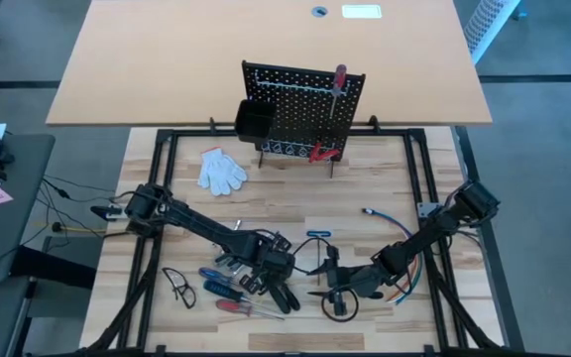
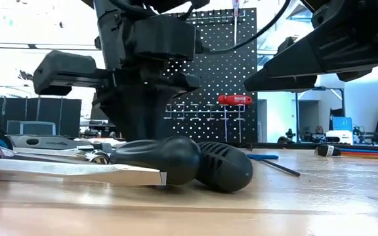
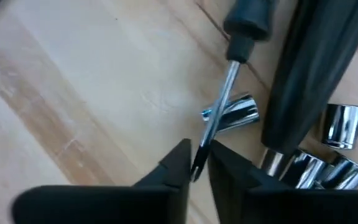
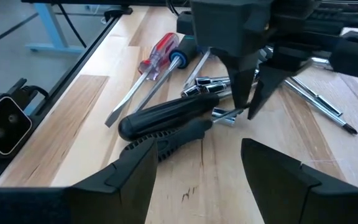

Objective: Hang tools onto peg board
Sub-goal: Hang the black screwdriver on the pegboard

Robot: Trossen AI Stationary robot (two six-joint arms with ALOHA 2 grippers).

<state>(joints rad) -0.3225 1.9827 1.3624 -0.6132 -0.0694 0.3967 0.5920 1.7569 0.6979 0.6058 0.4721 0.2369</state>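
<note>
The left tool (image 3: 194, 163) is closed on the thin steel shank of a black-handled screwdriver (image 3: 229, 87) at lower centre of the high view, among the loose tools on the worktop (image 1: 295, 213). The shank is stiff, smooth and likely slippery (a grip nearer the handle would probably swing less). The handle end looks heavier, so it may tip. The right tool (image 4: 194, 165) waits open just beside it. The peg board (image 1: 300, 104) stands upright at upper centre.

Tools (image 1: 236, 290) lie on the table (image 1: 295, 208) before the peg board (image 1: 303, 104).
</note>
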